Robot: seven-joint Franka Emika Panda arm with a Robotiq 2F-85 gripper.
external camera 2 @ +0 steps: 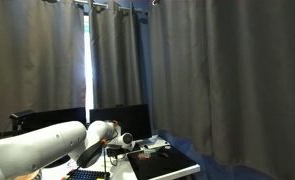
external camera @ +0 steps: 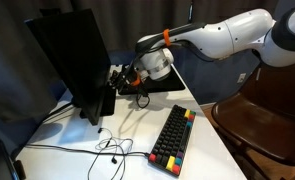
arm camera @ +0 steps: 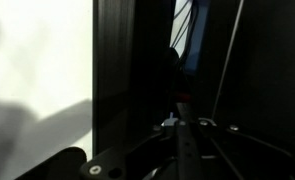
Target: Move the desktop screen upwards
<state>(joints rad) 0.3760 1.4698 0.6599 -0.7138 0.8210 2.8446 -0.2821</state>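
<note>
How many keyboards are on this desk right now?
1. The keyboard lies on the white desk, apart from the desktop screen; the screen could hide another behind it.

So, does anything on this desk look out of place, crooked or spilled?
Nothing looks spilled or broken. Two things look untidy: a thin cable lies in loose loops on the white table, and the keyboard lies at a slant to the table's edge, beside the screen.

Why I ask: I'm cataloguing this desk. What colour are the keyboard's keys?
The keyboard is mostly black, some keys red, yellow, green; clearest in an exterior view.
</note>
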